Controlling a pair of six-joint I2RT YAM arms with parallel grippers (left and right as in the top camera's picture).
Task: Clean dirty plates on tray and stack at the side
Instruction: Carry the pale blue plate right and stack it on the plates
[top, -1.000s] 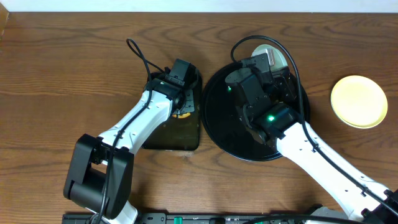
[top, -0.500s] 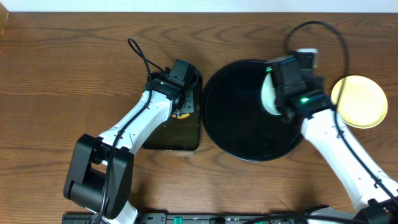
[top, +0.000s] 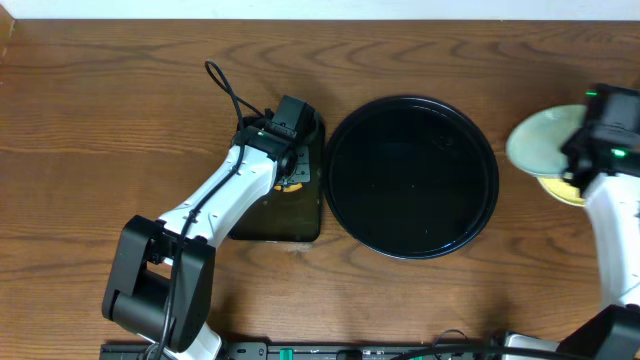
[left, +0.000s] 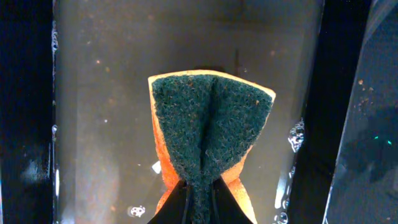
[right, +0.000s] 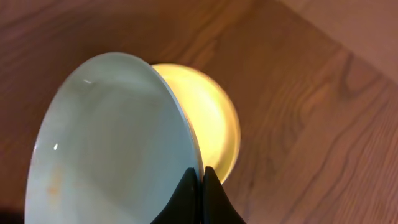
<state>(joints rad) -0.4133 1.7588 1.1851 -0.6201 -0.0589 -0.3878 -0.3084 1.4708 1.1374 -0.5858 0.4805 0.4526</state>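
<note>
The brown wood tabletop (top: 100, 120) looks just as it did a second ago, and the big black tray (top: 410, 178) has not shifted in the middle of it. What has changed is that the tray is now empty. A second ago the right arm was bent over its far side, and half a second ago it was crossing the right rim with a plate. Now it has swung clear of the tray to the right.

The black basin (top: 290, 228) left of the tray has stayed put, with the left arm parked over it exactly as before.

The mint-green plate (right: 112, 143) now hangs tilted over the yellow plate (right: 217, 124), which lies flat on the bare wood right of the tray. Whether the two touch I cannot tell. A faint orange smear shows on the mint one.

The right gripper (right: 202, 177) has its jaws pinched on that plate's rim. The left gripper (left: 199, 190) is squeezed on the green-and-orange sponge (left: 208, 124), above the basin's water.
</note>
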